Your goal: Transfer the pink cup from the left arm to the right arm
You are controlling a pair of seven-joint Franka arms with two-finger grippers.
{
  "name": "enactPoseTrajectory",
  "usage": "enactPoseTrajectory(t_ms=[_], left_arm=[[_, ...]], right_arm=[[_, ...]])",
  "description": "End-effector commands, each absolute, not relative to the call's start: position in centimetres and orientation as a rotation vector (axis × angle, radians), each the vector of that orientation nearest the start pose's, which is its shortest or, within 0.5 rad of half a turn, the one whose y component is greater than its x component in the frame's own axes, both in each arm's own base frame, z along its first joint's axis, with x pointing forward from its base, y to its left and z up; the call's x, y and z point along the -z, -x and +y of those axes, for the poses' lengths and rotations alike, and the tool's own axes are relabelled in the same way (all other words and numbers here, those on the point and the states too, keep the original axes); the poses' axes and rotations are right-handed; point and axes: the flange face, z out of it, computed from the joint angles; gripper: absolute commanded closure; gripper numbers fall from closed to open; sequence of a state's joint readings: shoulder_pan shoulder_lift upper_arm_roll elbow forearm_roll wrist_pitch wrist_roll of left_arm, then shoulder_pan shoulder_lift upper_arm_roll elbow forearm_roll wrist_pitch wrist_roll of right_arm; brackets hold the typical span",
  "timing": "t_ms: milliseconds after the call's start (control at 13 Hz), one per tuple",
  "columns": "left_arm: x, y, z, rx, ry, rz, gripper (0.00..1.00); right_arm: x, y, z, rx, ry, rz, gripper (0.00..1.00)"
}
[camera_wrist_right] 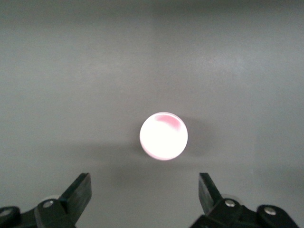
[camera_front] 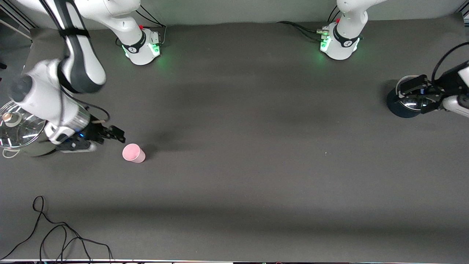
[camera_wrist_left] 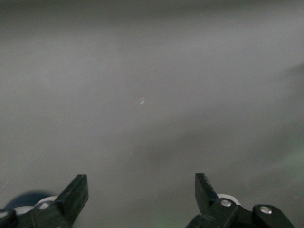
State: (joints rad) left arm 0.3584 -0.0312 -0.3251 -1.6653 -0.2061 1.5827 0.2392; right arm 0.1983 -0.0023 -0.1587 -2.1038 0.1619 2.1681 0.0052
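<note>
The pink cup (camera_front: 133, 153) stands on the dark table mat toward the right arm's end. It shows as a bright round shape in the right wrist view (camera_wrist_right: 163, 136). My right gripper (camera_front: 118, 134) is open and empty well above the cup and does not touch it. Its jaws (camera_wrist_right: 145, 183) stand wide apart with the cup ahead of them. My left gripper (camera_front: 416, 91) is open and empty at the left arm's end of the table, over a dark blue pot. Its wrist view shows only bare mat between the open jaws (camera_wrist_left: 141, 183).
A steel pot with a glass lid (camera_front: 18, 130) stands at the right arm's end, under the right arm's wrist. A dark blue pot (camera_front: 401, 104) stands at the left arm's end. A loose black cable (camera_front: 55, 234) lies near the table's front edge.
</note>
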Motion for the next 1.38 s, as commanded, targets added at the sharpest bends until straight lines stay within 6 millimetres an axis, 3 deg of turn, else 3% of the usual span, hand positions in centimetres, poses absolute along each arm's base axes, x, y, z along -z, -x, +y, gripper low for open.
enactPoseTrajectory(t_ms=[0, 77, 385, 462, 538, 846, 923, 1308], left_arm=[[-60.9, -53.3, -1.3, -0.069, 3.245, 0.124, 0.0], [-61.1, -53.1, -1.3, -0.068, 3.215, 0.097, 0.0], [-59.8, -53.3, -3.3, -0.078, 3.144, 0.105, 0.0], [-59.8, -53.5, -3.3, -0.066, 3.144, 0.107, 0.0], [-59.7, -53.9, -3.3, -0.041, 3.148, 0.107, 0.0], [-58.8, -55.7, -3.5, -0.044, 3.11, 0.118, 0.0], [-58.5, -56.4, -3.9, -0.049, 3.113, 0.122, 0.0], [-58.9, -57.1, -4.9, -0.053, 3.124, 0.061, 0.0]], right_arm=[[-51.7, -54.6, 2.4, 0.044, 2.983, 0.238, 0.0], [-54.7, -54.8, 2.2, 0.022, 2.997, 0.245, 0.0], [-64.0, -53.9, -0.2, 0.022, 3.015, 0.246, 0.0], [-66.1, -53.8, -0.6, 0.035, 3.017, 0.25, 0.0], [-66.7, -53.7, -1.4, 0.003, 3.022, 0.261, 0.0], [-64.1, -54.8, -4.6, -0.071, 3.107, 0.055, 0.0], [-62.9, -55.0, -4.5, -0.114, 3.108, 0.049, 0.0], [-61.8, -55.2, -3.1, -0.155, 3.107, 0.009, 0.0]])
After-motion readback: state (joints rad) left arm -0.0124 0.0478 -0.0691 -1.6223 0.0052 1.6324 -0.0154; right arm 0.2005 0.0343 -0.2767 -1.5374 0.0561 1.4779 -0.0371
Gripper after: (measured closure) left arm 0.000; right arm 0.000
